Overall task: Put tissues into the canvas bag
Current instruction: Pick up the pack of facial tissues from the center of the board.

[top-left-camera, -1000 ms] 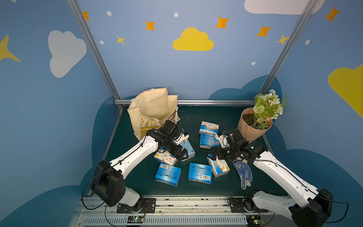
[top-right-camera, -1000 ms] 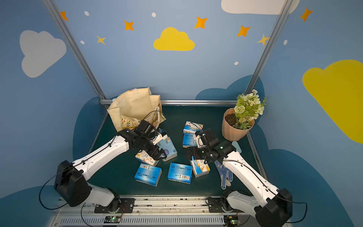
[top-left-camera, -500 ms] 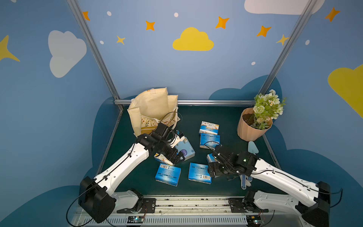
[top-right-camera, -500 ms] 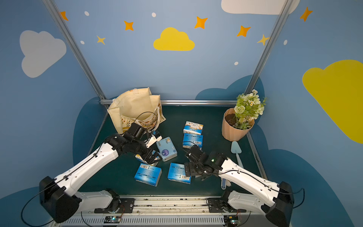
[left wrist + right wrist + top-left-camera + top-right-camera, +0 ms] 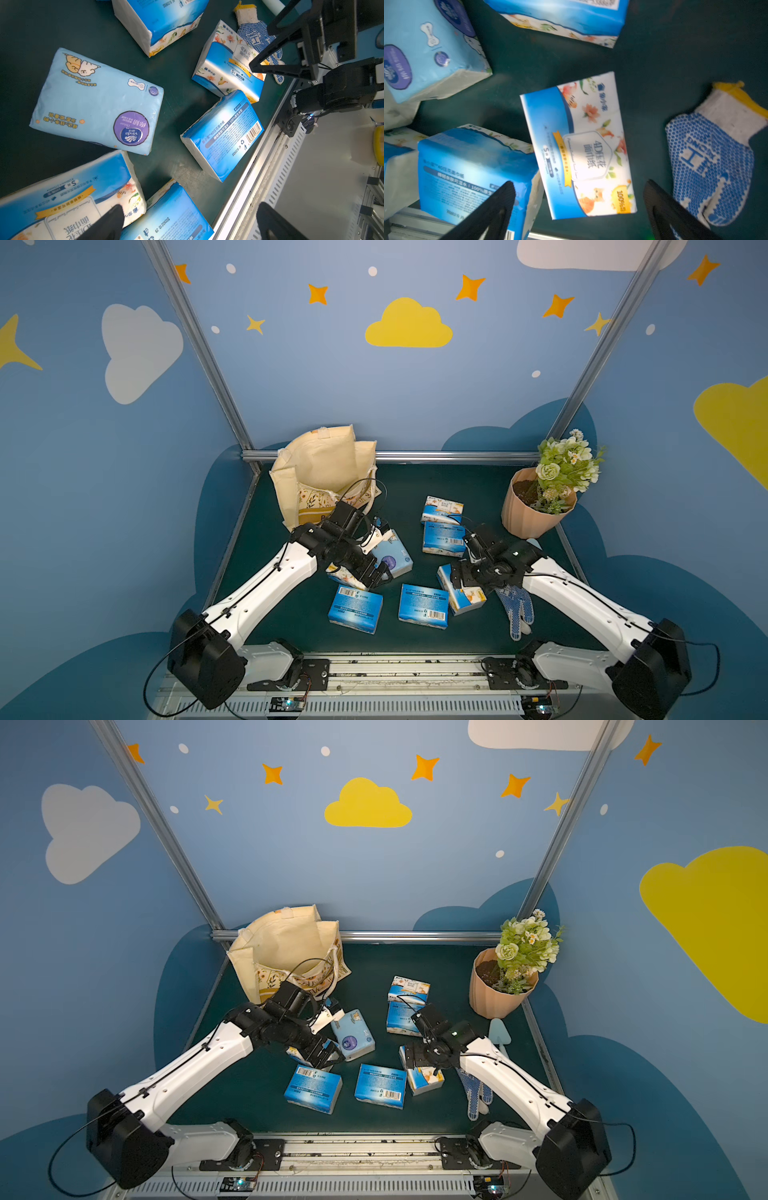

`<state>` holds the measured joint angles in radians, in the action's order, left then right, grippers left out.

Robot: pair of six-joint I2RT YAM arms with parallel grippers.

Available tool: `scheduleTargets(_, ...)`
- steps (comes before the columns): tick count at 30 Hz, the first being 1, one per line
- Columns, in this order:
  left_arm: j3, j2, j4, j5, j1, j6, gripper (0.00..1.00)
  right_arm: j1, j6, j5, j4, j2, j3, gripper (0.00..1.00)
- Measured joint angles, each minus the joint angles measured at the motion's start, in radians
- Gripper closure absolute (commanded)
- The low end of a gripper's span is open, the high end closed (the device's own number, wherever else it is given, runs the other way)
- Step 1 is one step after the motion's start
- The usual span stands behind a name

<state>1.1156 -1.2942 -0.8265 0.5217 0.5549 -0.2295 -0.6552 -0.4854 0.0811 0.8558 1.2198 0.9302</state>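
Blue walls [image 5: 311, 385] w/ clouds [image 5: 408, 325], orange stars [image 5: 470, 287]; alu frame posts [image 5: 199, 344]; dark green tabletop [image 5: 469, 485].

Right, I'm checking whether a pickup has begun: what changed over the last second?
The right hand swung toward the middle front, then came back above the floral pack beside the glove. The left hand slid slightly toward the front, near the pale blue pack. Both hands are open; nothing was gripped or released. The tissue packs, canvas bag and flower pot stayed put.

Seven tissue packs [image 5: 424, 605] were present, one canvas bag [image 5: 324, 464], one flower pot [image 5: 536, 518], one dotted work glove [image 5: 517, 610], one pale blue trowel [image 5: 498, 1036], two robot arms [image 5: 266, 593].
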Motion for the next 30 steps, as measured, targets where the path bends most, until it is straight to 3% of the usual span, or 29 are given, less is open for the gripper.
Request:
scheduleTargets(14, -0.011, 0.021, -0.001, 0.053, 0.001, -0.01, 0.0, 0.039, 0.168, -0.058, -0.064, 0.208, 0.036, 0.03)
scheduleTargets(30, -0.017, 0.029, -0.001, 0.056, 0.002, -0.021, 0.0, 0.001, 0.194, -0.027, -0.084, 0.365, 0.085, 0.03)
